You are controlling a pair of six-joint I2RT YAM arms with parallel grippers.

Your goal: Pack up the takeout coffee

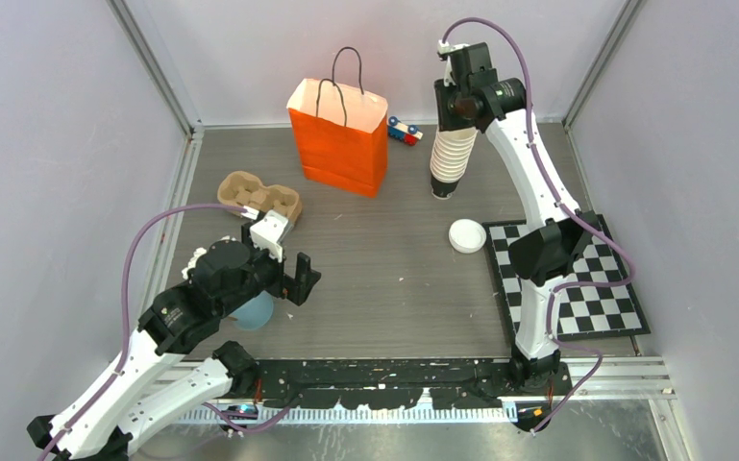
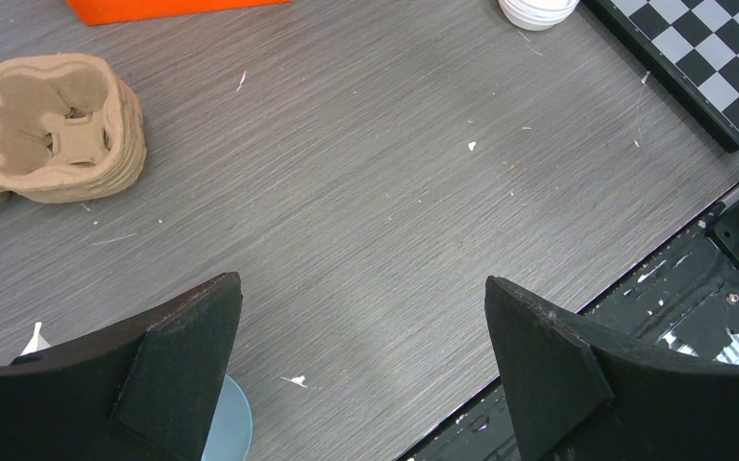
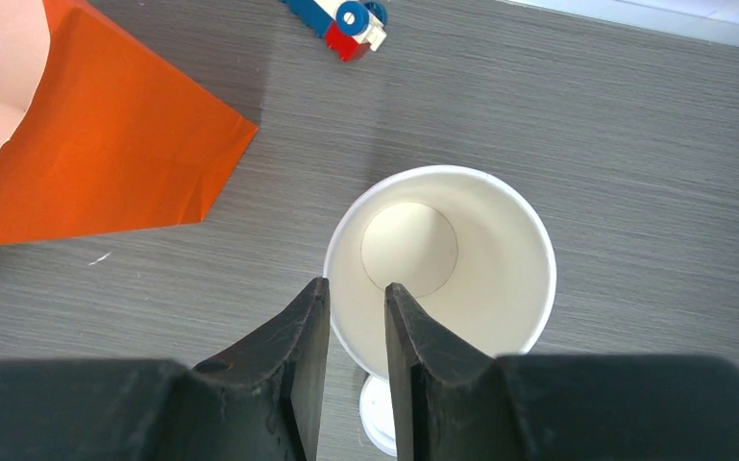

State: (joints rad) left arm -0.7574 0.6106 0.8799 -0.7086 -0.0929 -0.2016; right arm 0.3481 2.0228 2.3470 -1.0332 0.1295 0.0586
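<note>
Cup stack [image 1: 450, 158], rim seemingly between right pincer [image 3: 356, 286] fingers

The bag [image 1: 341, 144] is orange outside, pale inside, with black handles. The desk [image 1: 394, 279] is grey, finely wood-grained. The board [image 1: 586, 288] is chequered black and white. The stack of cups [image 1: 450, 158] and the round lid [image 1: 467, 235] are white. The carrier [image 1: 259, 197] is tan; the toy [image 1: 404, 131] blue, red and white.

Left end effector [image 2: 363, 279] gapes — right end effector [image 3: 356, 288] pinched.
</note>
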